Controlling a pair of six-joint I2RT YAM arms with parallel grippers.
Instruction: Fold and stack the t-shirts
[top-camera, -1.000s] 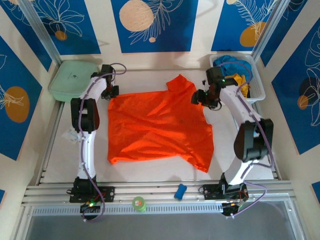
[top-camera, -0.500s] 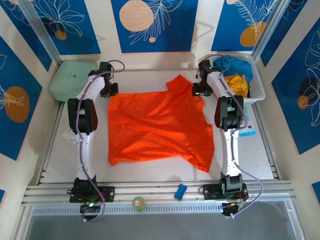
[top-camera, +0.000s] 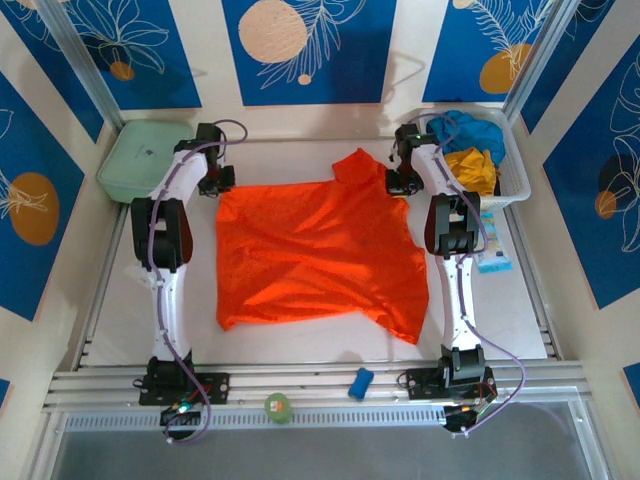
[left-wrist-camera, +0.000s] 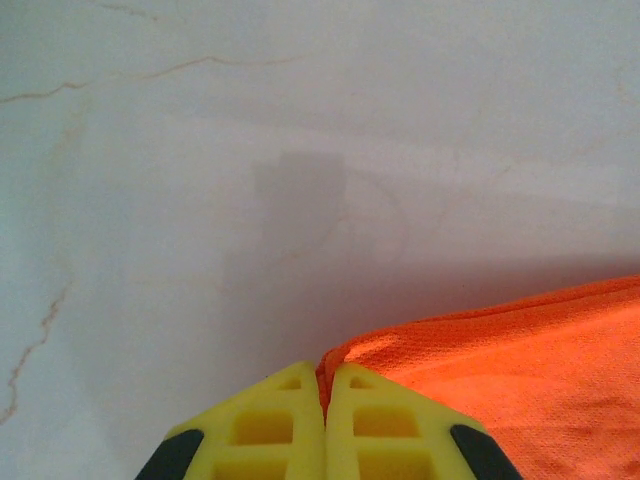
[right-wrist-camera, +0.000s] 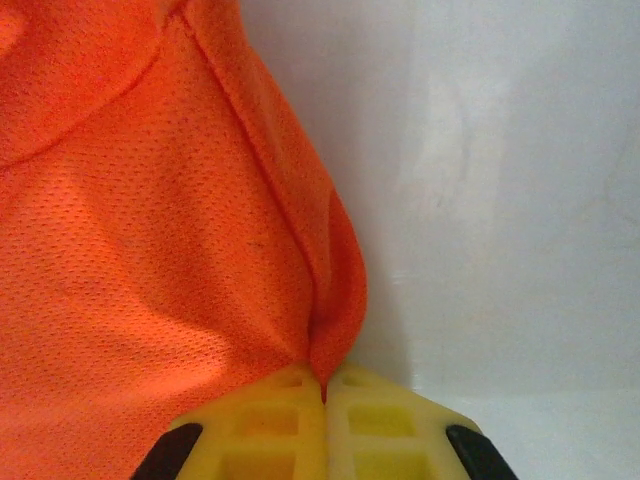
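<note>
While both arms reach toward the far side of the counter (top-camera: 330, 340), the orange t-shirt (top-camera: 310, 255) lies spread out between the two end effectors. The left end effector (left-wrist-camera: 323, 378) has its yellow fingers pressed together on the shirt's far left corner, with a thin edge of orange mesh pinched in the seam between them. The right end effector (right-wrist-camera: 323, 380) is likewise clamped on a fold of the shirt's edge at the far right corner, just beside the sleeve that juts farther back. Just to the right of the right end effector, a white basket (top-camera: 515, 180) holds the blue t-shirt (top-camera: 458, 128) and the yellow t-shirt (top-camera: 472, 165). Just to the left of the left end effector sits a pale green case (top-camera: 145, 158).
</note>
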